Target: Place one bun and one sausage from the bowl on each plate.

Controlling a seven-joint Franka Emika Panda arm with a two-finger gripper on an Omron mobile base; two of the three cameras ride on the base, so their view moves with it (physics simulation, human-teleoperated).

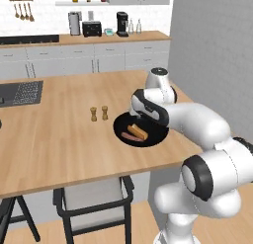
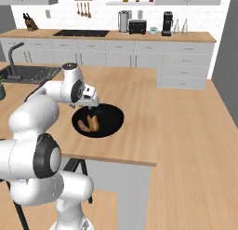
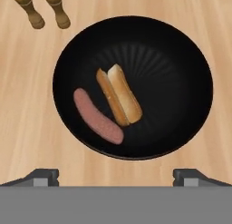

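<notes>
Bun (image 3: 119, 95) and sausage (image 3: 97, 116) lie side by side, just apart, in the black bowl (image 3: 181, 51) on the desk (image 3: 27, 100). I see my hand (image 3: 116, 177) hanging above the bowl's near rim, fingers spread wide, gripping nothing. Two wooden shakers (image 3: 44, 9) stand just beyond the bowl.

No legible text anywhere.
Checked the black bowl (image 3: 181, 46), the bun (image 3: 120, 99), the sausage (image 3: 97, 116) and the two small wooden shakers (image 3: 44, 10) beyond the fingers: no labels, brands or numbers. Appliances on the far counter (image 2: 139, 36) and the bottles on the shelf above it are too small to read any marking.
</notes>
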